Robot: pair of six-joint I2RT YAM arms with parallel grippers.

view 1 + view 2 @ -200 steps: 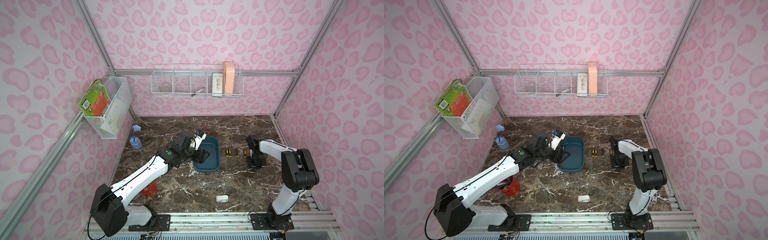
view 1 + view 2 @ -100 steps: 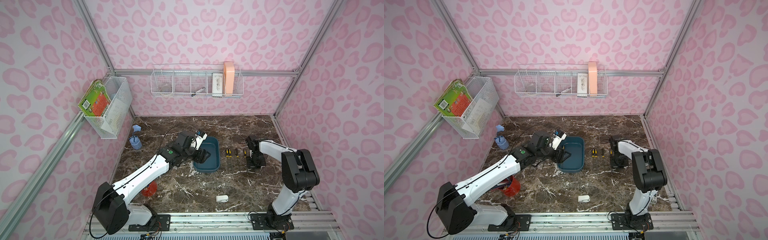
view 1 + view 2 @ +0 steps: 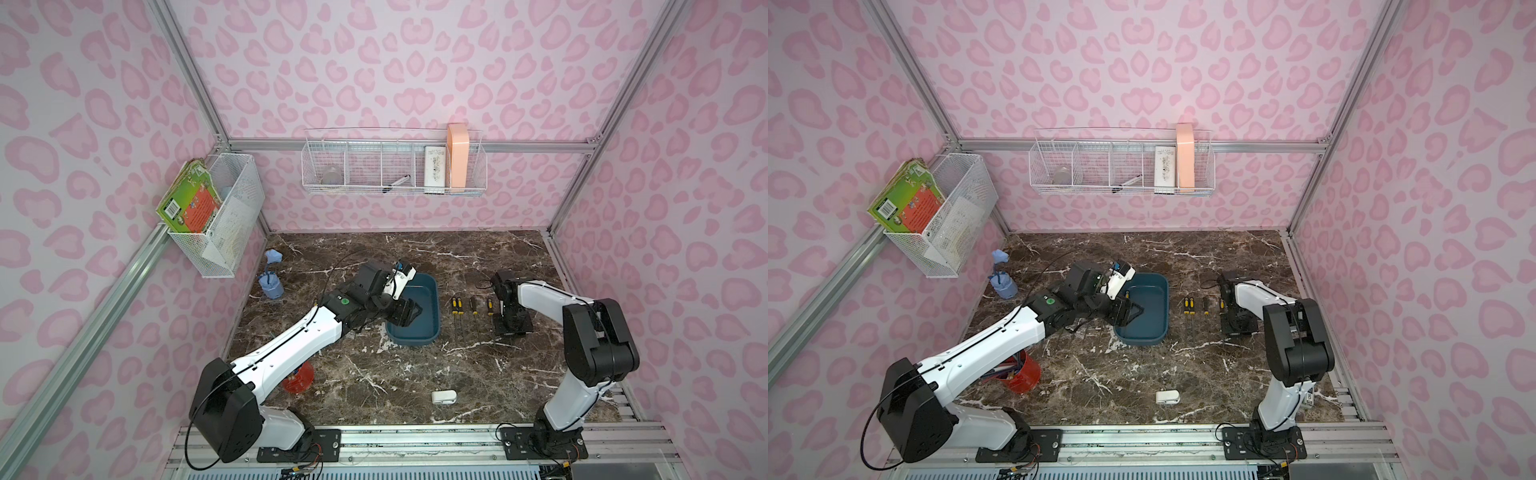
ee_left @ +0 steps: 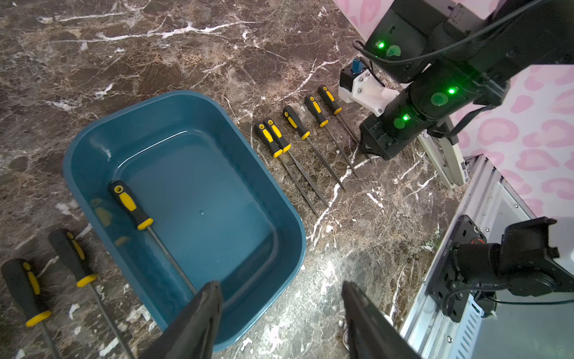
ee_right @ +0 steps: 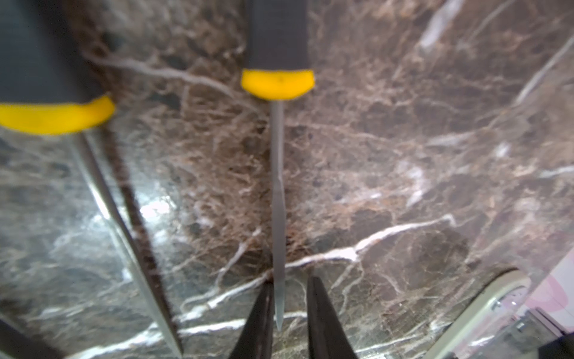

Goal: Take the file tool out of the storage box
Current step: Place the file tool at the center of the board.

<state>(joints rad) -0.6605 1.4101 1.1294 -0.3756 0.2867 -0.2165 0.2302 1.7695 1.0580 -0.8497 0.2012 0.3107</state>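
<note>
Left gripper (image 4: 279, 284), jaws spread, is hanging above the storage box (image 4: 90, 146); the file (image 4: 132, 203) is lying along its left wall, but the fingers are clear of that wall, not dragging the box.

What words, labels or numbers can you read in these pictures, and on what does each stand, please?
None can be read for certain.
Green book cover: print too small.
White card in the back basket: print blurred.
Black mount: a line of digits, too small.
</note>
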